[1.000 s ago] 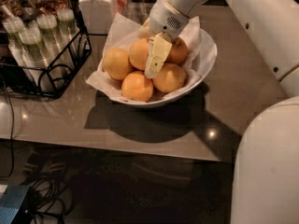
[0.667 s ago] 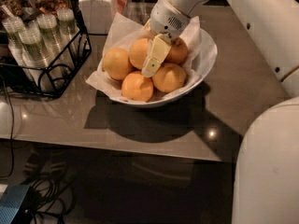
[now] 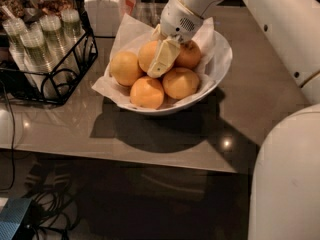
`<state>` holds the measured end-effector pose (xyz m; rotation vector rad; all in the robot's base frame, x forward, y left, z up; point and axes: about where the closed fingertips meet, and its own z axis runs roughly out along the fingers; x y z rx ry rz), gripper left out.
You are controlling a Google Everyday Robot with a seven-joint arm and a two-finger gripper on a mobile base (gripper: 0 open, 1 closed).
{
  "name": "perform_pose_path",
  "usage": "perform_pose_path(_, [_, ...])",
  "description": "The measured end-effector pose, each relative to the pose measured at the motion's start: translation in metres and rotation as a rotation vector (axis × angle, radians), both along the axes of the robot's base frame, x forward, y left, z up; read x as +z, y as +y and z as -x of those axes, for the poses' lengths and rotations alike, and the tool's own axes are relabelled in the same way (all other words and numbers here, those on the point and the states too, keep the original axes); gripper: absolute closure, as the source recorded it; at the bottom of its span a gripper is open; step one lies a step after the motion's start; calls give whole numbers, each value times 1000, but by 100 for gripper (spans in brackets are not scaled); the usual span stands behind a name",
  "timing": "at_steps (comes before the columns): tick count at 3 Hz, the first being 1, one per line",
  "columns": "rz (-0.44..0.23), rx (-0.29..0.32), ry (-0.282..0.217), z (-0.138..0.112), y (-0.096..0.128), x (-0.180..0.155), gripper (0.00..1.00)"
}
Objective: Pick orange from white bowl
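The white bowl, lined with crinkled white paper, stands on the grey table and holds five oranges. My gripper reaches down from the upper right into the middle of the bowl. It sits against the back-middle orange and covers part of it. Other oranges lie at the left, front, front right and back right. The arm hides the back of the bowl.
A black wire rack with several lidded cups stands at the left, close to the bowl. A glass jar stands behind. The table's front edge runs below the bowl. My white body fills the lower right. Cables lie on the floor.
The gripper has edged slightly left and lower among the oranges. The bowl and the oranges have not visibly moved.
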<state>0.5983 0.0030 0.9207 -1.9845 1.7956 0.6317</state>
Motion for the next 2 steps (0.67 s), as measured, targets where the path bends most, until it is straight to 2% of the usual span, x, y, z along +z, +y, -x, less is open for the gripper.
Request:
perform_pose_path(1, [-13, -4, -38, 7, -1, 10, 89])
perform_pose_path(2, [-56, -35, -123, 39, -14, 35, 100])
